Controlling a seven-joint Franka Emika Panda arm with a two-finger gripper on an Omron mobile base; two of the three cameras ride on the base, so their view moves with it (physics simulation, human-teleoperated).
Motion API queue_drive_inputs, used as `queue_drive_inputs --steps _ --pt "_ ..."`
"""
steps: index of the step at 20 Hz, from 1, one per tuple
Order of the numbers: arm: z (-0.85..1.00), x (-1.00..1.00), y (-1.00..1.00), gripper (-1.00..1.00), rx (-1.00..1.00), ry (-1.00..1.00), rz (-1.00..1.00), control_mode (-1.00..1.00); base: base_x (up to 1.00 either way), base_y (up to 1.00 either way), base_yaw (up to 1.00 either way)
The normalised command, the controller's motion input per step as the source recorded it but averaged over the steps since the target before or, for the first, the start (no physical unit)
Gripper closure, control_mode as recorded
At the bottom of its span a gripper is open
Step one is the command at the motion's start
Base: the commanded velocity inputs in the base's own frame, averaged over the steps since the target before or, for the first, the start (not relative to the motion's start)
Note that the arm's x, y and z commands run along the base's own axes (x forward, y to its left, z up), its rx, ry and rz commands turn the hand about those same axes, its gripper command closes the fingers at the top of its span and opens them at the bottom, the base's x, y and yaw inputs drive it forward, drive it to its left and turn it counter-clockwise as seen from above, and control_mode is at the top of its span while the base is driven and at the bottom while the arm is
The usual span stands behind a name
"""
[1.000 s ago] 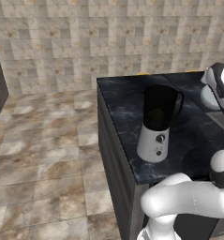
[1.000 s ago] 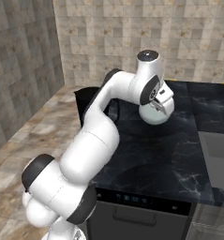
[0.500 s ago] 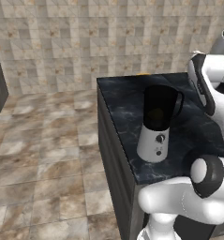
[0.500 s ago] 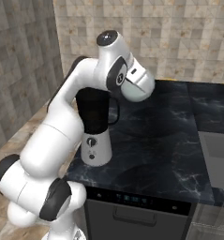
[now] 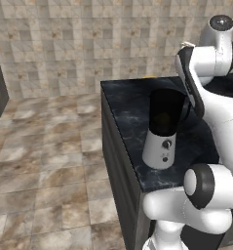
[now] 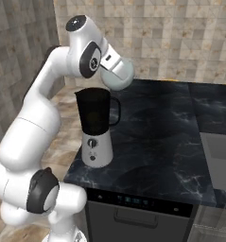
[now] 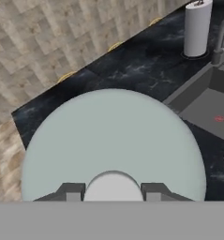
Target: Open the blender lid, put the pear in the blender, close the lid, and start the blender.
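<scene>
the gripper (image 7: 113, 191) is clenched on the lid (image 7: 113, 145) by its knob, one finger (image 7: 71, 191) each side. the blender (image 6: 96, 127) stands open-topped on the counter (image 6: 157, 142), below the fingers.

Open blender (image 6: 96, 127) mouth, unobstructed above

Blender (image 5: 161, 134) upright near left edge of dark marble counter (image 5: 132, 102), dark jar open at top, yellowish tint inside jar, white base with 1 dark knob, white arm rising at right, tiled floor at left, tiled wall behind.
</scene>
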Motion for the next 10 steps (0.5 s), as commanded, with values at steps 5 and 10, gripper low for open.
queue_drive_inputs --steps 5,10 --pt "0.01 0.0 0.57 1.0 0.02 0.13 0.06 -1.0 0.0 0.0 0.0" --pt "0.02 0.02 0.41 1.0 0.01 0.18 0.1 -1.0 0.0 0.0 0.0"
